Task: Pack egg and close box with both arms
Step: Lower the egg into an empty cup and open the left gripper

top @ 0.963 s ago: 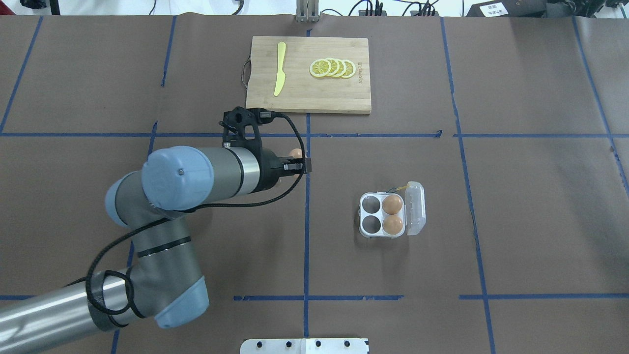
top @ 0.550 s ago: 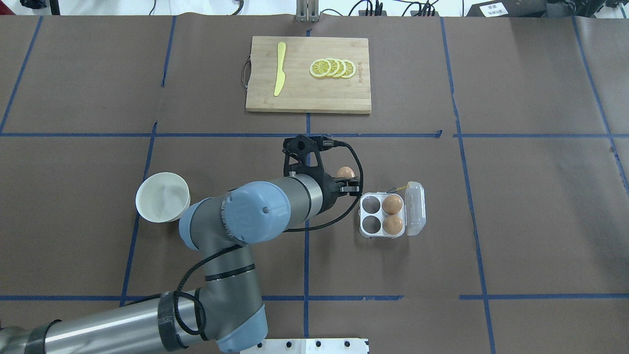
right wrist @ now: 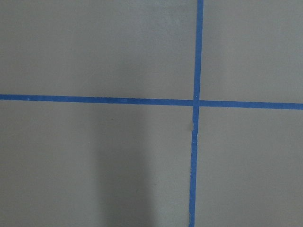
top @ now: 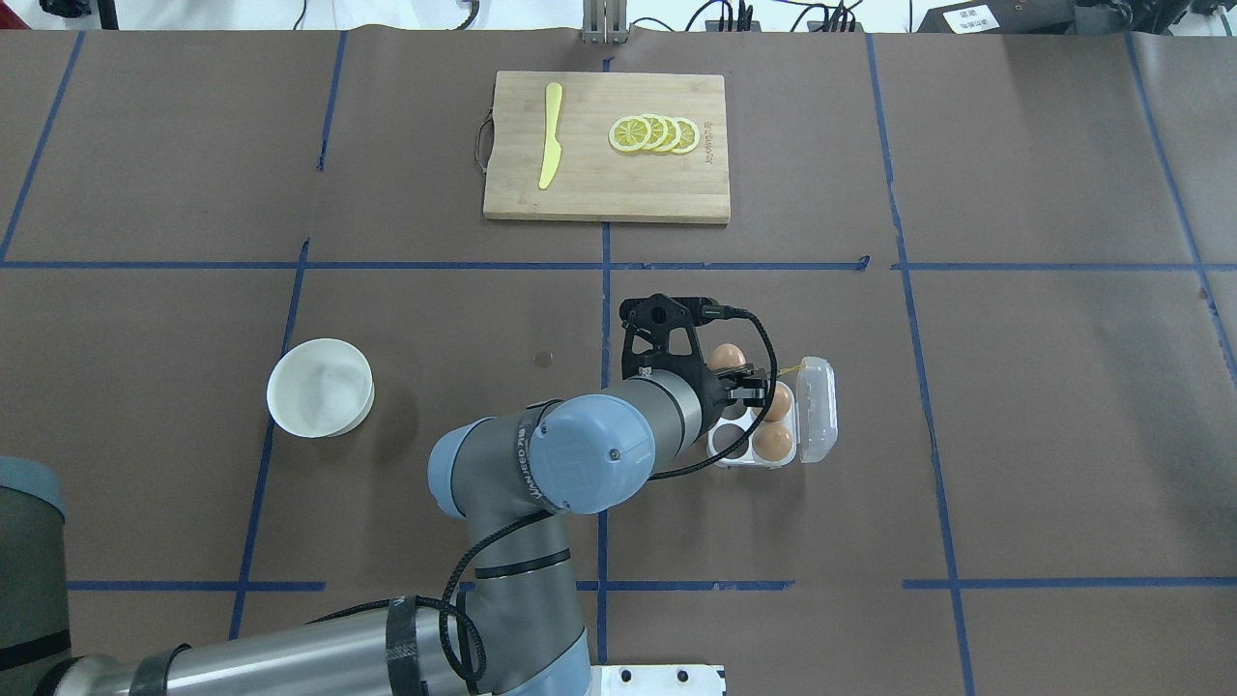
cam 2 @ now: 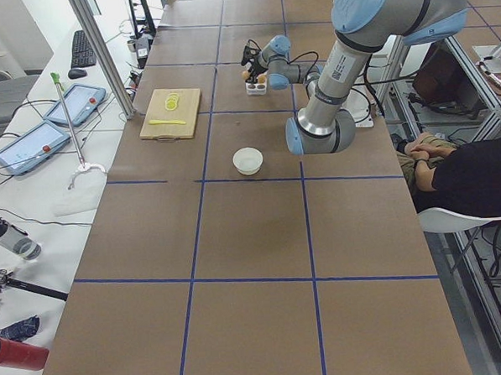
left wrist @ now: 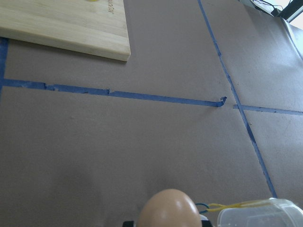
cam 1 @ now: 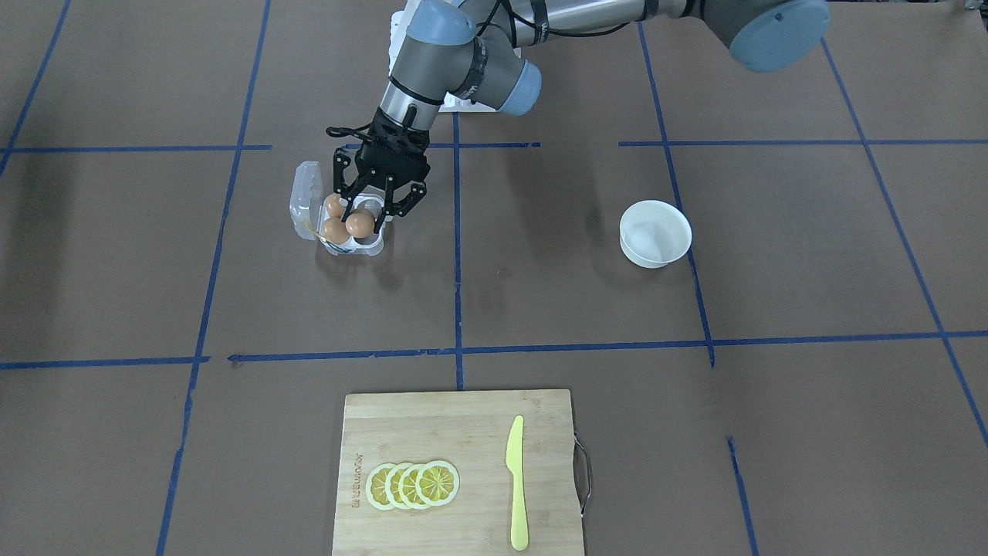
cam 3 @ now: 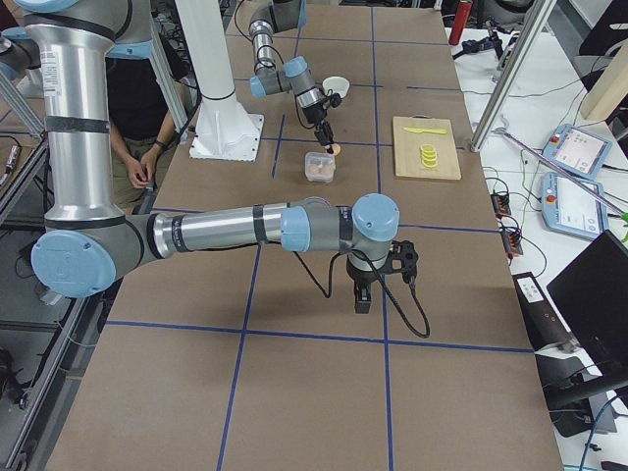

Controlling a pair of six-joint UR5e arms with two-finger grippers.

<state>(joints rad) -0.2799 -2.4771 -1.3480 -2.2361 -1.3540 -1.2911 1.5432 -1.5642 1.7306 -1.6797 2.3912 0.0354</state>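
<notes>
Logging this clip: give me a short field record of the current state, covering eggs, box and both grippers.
left gripper: shut on the egg, held over the box
packed eggs: two, in the cups beside the lid
lid: open
right gripper: far from the box, pointing down; open
stage: third egg not yet released
</notes>
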